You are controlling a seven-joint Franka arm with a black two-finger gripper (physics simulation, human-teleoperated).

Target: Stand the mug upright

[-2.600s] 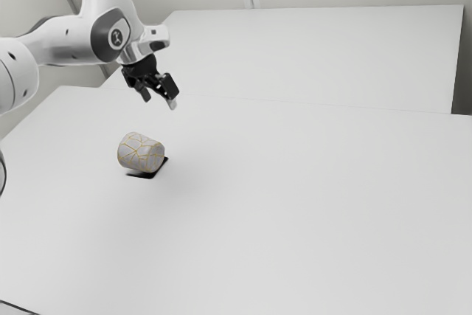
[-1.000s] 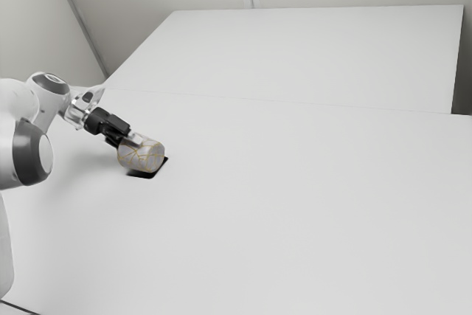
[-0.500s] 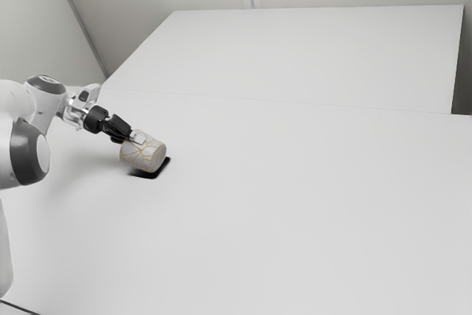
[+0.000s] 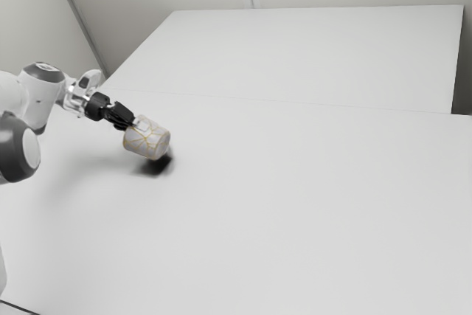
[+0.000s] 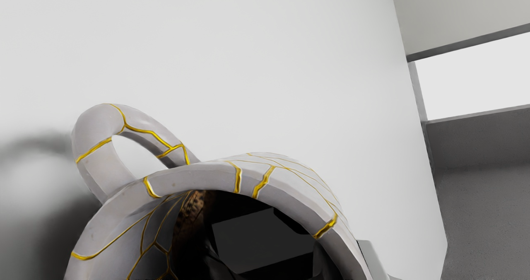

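White mug (image 4: 146,140) lifted off the table (image 4: 310,212), but on its side.
From the exterior view's left, the arm (image 4: 44,97) leads to the black gripper (image 4: 137,124), closed on the mug's wall at its rim (image 5: 188,177), one finger inside, one outside. Next, the gold-veined mug has risen since half a second ago, mouth toward the gripper, base low toward the exterior view's right; its shadow (image 4: 156,166) has softened beneath. That should give room for turning the mouth upward.
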